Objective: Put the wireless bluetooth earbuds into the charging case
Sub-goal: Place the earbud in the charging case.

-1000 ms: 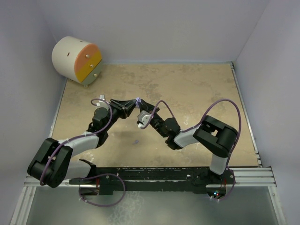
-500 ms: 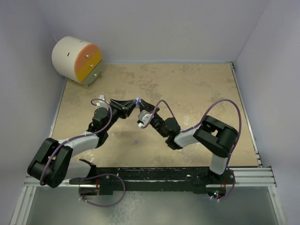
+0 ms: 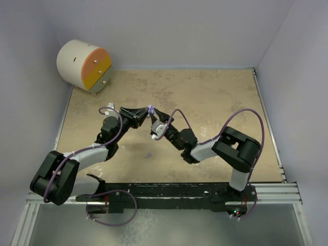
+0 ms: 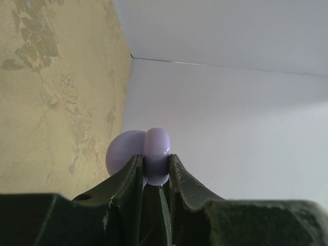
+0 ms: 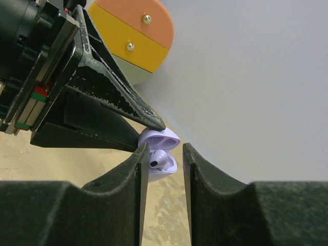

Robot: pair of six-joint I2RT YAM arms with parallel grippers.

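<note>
- Two arms are showing: left arm [image 3: 87, 154] and right arm [image 3: 225, 146].
- Two grippers are showing: left gripper [image 4: 155, 166] and right gripper [image 5: 164, 149].
- One case [image 4: 156, 151] is showing.
- One earbud [image 5: 159, 160] is sitting inside.
- One lilac speck [image 3: 148, 154] is lying on one table [image 3: 215, 97].
- One drum [image 3: 77, 61] is showing three drawers [image 5: 115, 38] and three knobs [image 5: 147, 19].

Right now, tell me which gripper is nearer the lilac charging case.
Left. The left gripper is clamped on the lilac charging case; the right gripper faces it, open fingers flanking its open side.
</note>
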